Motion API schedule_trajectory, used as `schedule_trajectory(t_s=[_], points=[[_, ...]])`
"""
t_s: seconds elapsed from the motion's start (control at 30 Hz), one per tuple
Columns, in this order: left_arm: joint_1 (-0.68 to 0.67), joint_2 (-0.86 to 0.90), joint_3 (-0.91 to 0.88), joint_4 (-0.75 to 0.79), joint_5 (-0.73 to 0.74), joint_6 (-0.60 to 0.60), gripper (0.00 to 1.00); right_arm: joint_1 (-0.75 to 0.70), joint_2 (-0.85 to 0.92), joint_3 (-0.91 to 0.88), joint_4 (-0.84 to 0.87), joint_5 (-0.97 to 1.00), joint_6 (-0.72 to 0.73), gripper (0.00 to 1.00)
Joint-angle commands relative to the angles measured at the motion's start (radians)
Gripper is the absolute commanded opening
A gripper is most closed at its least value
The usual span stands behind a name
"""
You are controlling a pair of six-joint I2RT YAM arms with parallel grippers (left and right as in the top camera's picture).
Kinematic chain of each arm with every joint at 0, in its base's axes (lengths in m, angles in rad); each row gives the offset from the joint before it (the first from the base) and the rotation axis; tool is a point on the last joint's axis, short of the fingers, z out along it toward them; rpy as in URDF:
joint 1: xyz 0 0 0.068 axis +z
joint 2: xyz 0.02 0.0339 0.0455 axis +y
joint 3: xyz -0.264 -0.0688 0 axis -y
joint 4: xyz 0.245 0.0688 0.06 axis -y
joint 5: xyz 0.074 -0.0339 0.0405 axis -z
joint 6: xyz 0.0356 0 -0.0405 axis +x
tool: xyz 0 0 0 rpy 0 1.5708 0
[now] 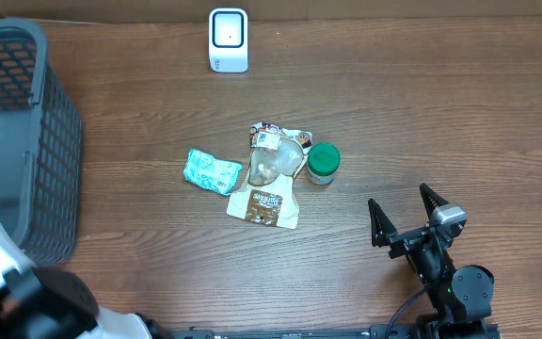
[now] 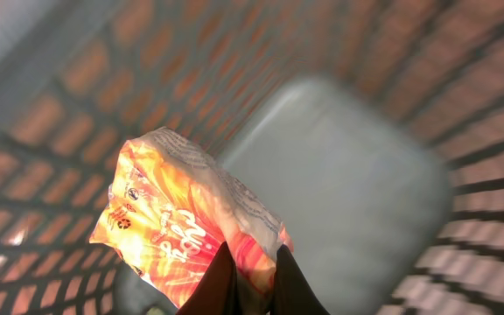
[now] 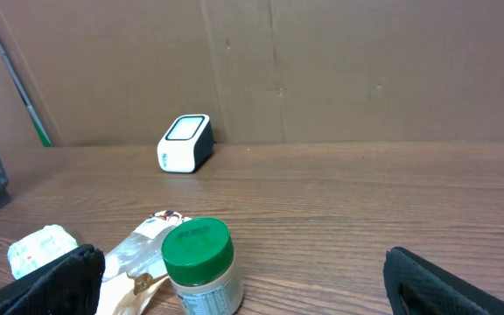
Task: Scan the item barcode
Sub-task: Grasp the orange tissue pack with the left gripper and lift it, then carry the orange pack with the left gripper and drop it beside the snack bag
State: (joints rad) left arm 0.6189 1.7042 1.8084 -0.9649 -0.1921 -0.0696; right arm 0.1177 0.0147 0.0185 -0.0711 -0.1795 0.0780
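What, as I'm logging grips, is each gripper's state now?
Left gripper: shut on the orange packet.
Right gripper: open, holding nothing.

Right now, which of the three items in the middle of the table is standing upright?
The green-lidded jar, at the right of the group; the teal packet and the brown pouch both lie flat.

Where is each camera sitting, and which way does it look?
Overhead: above the table, looking straight down at the scanner, green-lidded jar and basket; the right gripper shows, open.
Left wrist: on the left arm, peering down into the basket; left gripper shut on an orange packet.
Right wrist: low over the table, facing the scanner; its open gripper fingers frame the bottom corners.
Shared: overhead and right wrist both see scanner and jar.
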Motion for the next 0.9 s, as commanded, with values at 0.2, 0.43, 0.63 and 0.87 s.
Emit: schedule_trajectory(t_s=[0.2, 0.43, 0.63, 0.87], points=[[-0.325, -0.278, 0.058, -0.132, 0.193, -0.068, 0.04, -0.006, -0.012, -0.010, 0.005, -0.005, -0.001, 1.00], [-0.610, -0.237, -0.003, -0.330, 0.178, -0.065, 0.04, -0.006, -0.012, -0.010, 0.005, -0.005, -0.001, 1.00], [-0.762, -0.153, -0.175, -0.308, 0.158, -0.065, 0.04, -0.006, -0.012, -0.010, 0.005, -0.005, -0.001, 1.00], [-0.840, -0.069, -0.342, -0.167, 0.159, -0.069, 0.04, -0.006, -0.012, -0.010, 0.005, -0.005, -0.001, 1.00]])
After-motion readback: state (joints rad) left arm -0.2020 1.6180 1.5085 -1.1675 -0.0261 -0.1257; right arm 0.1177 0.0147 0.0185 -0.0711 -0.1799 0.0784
